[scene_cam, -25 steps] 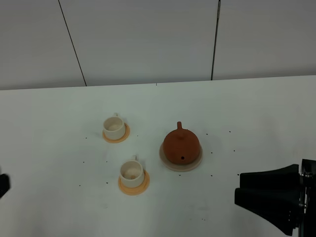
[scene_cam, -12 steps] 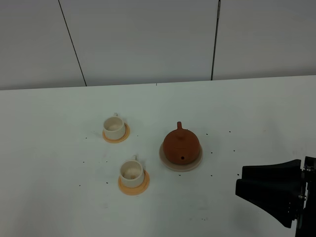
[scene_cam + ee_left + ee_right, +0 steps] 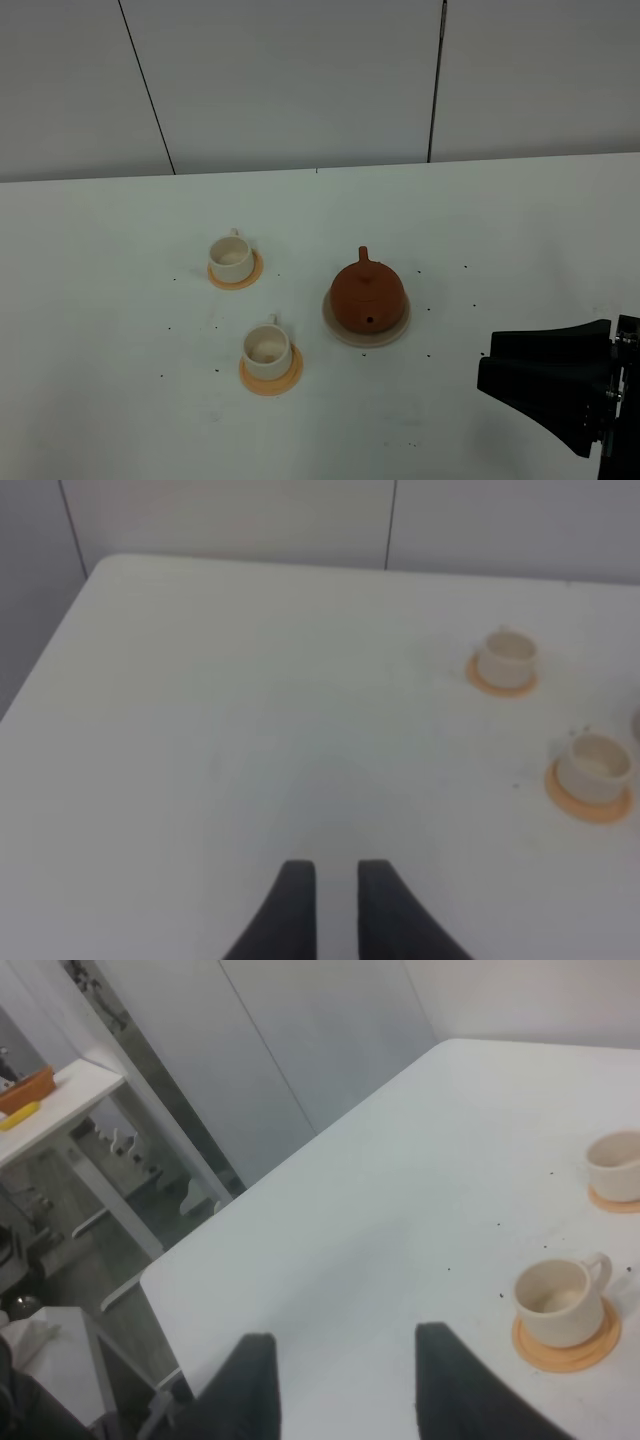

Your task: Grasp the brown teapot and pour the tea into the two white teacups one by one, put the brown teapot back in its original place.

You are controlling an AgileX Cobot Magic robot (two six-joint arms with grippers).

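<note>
The brown teapot (image 3: pixel 368 292) stands upright on its beige saucer (image 3: pixel 345 333) right of the table's middle. Two white teacups on orange coasters stand to its left, one farther back (image 3: pixel 231 258) and one nearer the front (image 3: pixel 267 347). My right gripper (image 3: pixel 486 363) is open and empty at the front right, well apart from the teapot; its wrist view (image 3: pixel 345 1345) shows both cups (image 3: pixel 560 1298) (image 3: pixel 615 1165). My left gripper (image 3: pixel 336 868) is nearly closed and empty over bare table, far from the cups (image 3: pixel 507 658) (image 3: pixel 595 763). It is out of the high view. No tea shows.
The white table (image 3: pixel 120 220) carries small dark specks around the cups and teapot. A grey panelled wall (image 3: pixel 300 80) runs behind it. The right wrist view shows the table's left edge (image 3: pixel 200 1250), with shelving (image 3: pixel 60 1090) beyond it.
The left gripper's tip, seen at the left edge of the high view a second ago, has left that view. The right gripper has barely moved.
</note>
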